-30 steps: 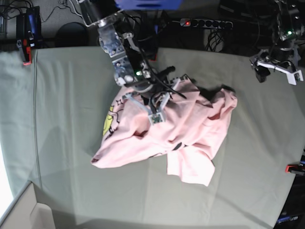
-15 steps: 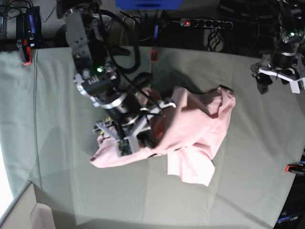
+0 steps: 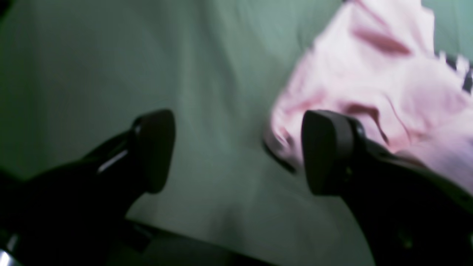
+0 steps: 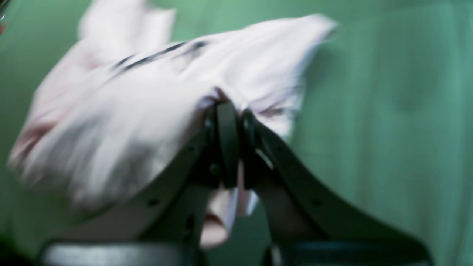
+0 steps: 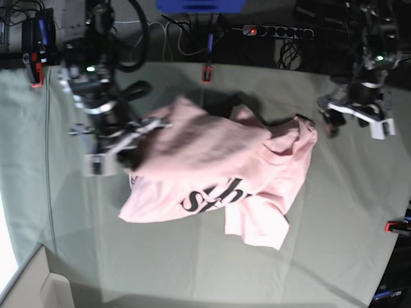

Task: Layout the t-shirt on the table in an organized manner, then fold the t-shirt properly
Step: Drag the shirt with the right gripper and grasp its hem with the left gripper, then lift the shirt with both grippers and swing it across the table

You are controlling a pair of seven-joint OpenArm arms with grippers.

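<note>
The pale pink t-shirt (image 5: 218, 160) lies crumpled in the middle of the grey-green table (image 5: 192, 256), with black lettering showing near its front edge. My right gripper (image 5: 138, 138) is at the shirt's left side. In the right wrist view it (image 4: 229, 111) is shut on a fold of the t-shirt (image 4: 129, 111) and holds that fold raised above the table (image 4: 388, 111). My left gripper (image 5: 354, 125) is open and empty, just right of the shirt's right edge. In the left wrist view it (image 3: 238, 151) hovers over the table (image 3: 111, 55) with the t-shirt (image 3: 369, 74) beside its right finger.
Red clamps sit on the table's edges at the far left (image 5: 35, 77), the back (image 5: 207, 74) and the right (image 5: 395, 226). A power strip (image 5: 276, 31) and cables lie behind the table. A cardboard box (image 5: 38, 289) is at the front left corner.
My right gripper has moved left and back, pulling the shirt's left part over so the black lettering now shows. My left gripper has come slightly closer to the shirt's right edge.
</note>
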